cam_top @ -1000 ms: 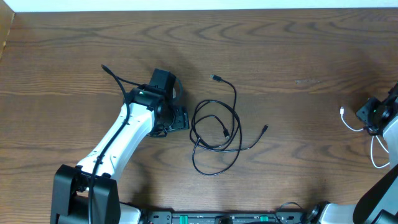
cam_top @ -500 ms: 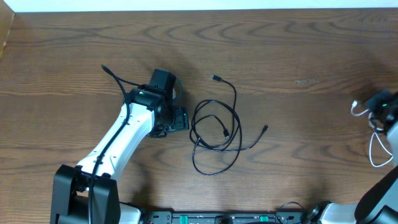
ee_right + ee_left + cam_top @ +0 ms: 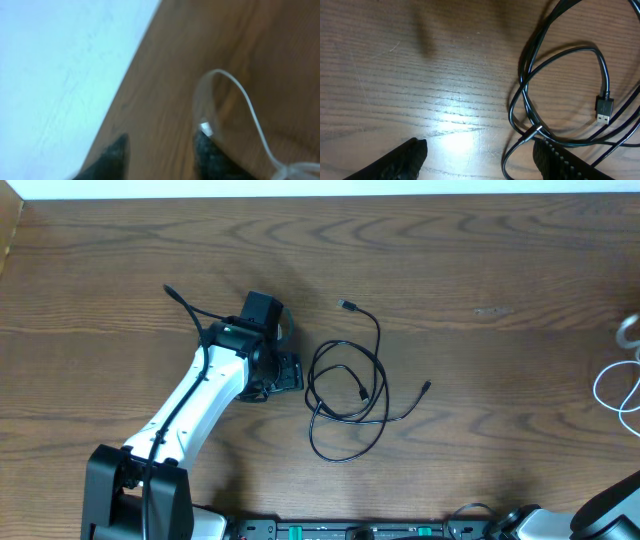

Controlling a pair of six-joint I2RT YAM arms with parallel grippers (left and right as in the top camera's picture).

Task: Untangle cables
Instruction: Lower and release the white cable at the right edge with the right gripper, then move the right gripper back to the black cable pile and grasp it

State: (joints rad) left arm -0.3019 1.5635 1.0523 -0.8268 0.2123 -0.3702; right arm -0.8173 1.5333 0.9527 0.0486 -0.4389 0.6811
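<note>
Thin black cord (image 3: pixel 608 75) coiled beside spread left pincer (image 3: pixel 477 147).
Thin white cord (image 3: pixel 251 116) at tabletop's (image 3: pixel 480 260) right edge, beside spread right pincer (image 3: pixel 162 150).

Brown wood-grain table (image 3: pixel 480 260)

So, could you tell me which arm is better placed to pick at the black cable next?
Left. The left gripper hangs open right beside the black cable coil, while the right gripper is off at the far right edge, by the white cable.
</note>
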